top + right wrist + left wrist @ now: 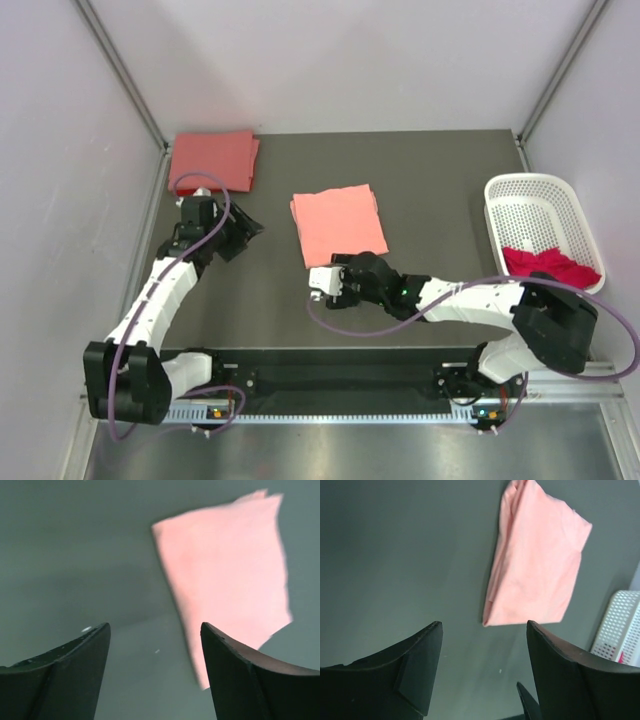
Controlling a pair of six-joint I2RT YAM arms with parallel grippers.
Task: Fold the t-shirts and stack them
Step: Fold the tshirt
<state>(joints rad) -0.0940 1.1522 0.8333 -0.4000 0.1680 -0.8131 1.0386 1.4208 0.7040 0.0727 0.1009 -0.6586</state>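
My left hand (482, 627) and right hand (155, 627) both stand open and empty near the folded salmon-pink tee (338, 222), which lies flat in the middle of the counter (430, 200), soft limp cotton that I judge will sag and spill open unless I pinch every layer together along its near edge.
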